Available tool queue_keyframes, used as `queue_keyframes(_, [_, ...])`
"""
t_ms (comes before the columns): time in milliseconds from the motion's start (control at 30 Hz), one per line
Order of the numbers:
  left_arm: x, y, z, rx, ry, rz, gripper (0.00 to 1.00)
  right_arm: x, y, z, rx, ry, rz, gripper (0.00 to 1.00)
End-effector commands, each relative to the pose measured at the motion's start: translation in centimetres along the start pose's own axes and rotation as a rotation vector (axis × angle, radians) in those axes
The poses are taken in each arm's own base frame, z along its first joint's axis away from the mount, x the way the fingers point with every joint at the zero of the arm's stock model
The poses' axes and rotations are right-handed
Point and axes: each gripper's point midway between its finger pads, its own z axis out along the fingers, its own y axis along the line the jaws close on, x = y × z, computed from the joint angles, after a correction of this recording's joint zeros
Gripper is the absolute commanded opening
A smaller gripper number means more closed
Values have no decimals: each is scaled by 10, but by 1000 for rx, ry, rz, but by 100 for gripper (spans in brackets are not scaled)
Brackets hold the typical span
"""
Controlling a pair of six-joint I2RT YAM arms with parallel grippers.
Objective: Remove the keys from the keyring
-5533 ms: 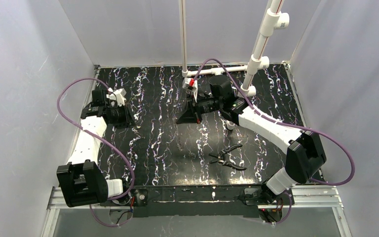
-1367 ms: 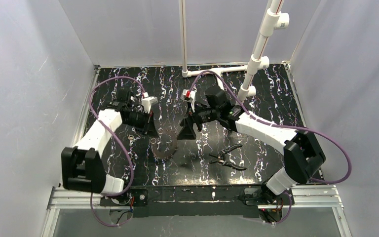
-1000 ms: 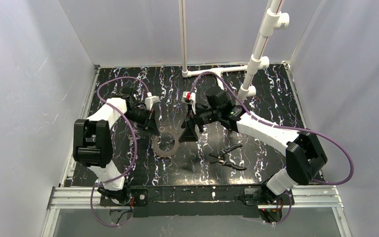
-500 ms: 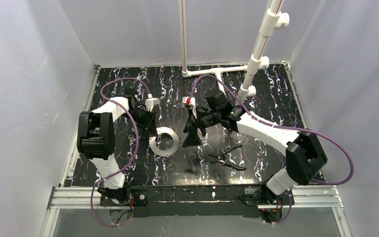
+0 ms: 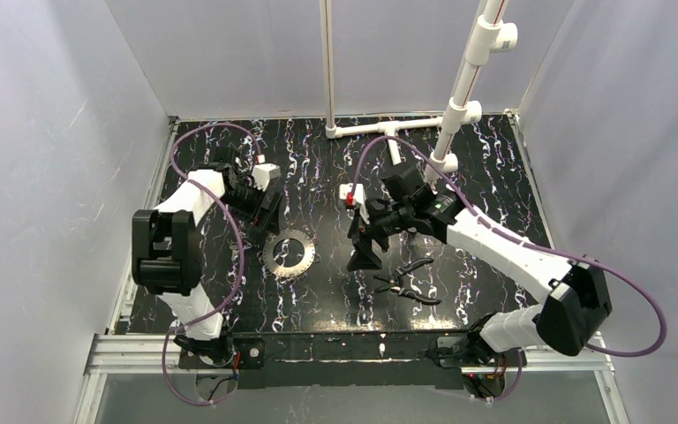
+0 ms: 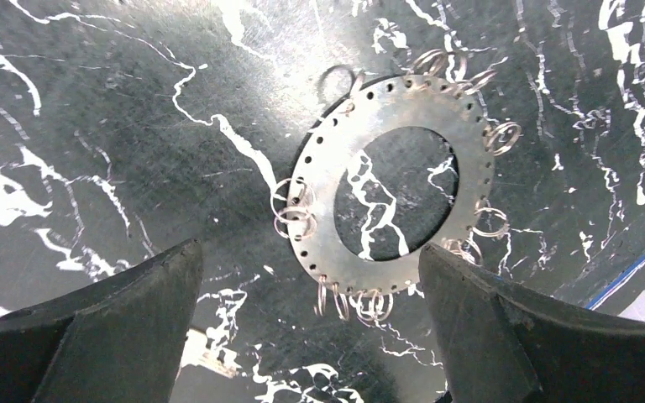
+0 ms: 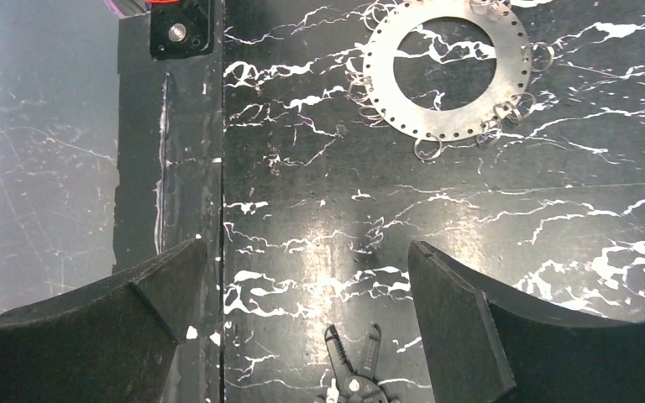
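Right, keyring is lying flat on the black marbled desk, free of both hands. It's a flat grey metal disc with a hollow centre and a row of small holes round the rim. Little split rings hang through those holes in clusters all round the edge.

Left hand sits just beyond the keyring, on its far-left side, pointing down at it. Its fingers are spread wide and hold nothing. In the left wrist view the keyring shows between the two fingertips, down on the desk, not touching either.

Right hand is to the right of the keyring, near but apart. Fingers fully spread, also empty.

Black-handled pliers lie on the desk to the right of the keyring and a bit nearer the arm bases, past the right hand.

Small pale bit on the desk just left of the keyring, possibly a loose ring or key. Too small to tell.
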Motion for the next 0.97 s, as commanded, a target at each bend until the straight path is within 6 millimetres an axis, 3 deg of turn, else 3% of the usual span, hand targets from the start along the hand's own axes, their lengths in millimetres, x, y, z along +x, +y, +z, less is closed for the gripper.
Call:
queue_keyframes(0, [-19, -20, -49, -59, -96, 55, 98, 4, 4, -20, 64, 24, -78, 98])
queue_keyframes(100, [-18, -32, -67, -81, -135, 53, 98, 5, 8, -30, 99, 25, -107, 98])
queue_keyframes(233, [-11, -50, -89, -100, -173, 30, 98, 3, -4, -50, 270, 15, -69, 98])
queue_keyframes(467, [5, -81, -132, -191, -313, 34, 98, 0, -20, -114, 549, -119, -16, 98])
queue_keyframes(533, [32, -84, -153, -343, -417, -8, 98, 2, -45, -176, 825, -235, 41, 98])
queue_keyframes(600, [42, -87, -158, -387, -488, -28, 98, 13, -63, -213, 1020, -296, 106, 98])
queue_keyframes(667, [48, -89, -171, -462, -611, -32, 98, 35, -68, -238, 1153, -340, 181, 98])
queue_keyframes(800, [63, -72, -182, -615, -696, -71, 98, 69, -75, -254, 1297, -315, 222, 98])
queue_keyframes(933, [67, -69, -186, -654, -734, -76, 98, 74, -77, -260, 1339, -315, 242, 98])
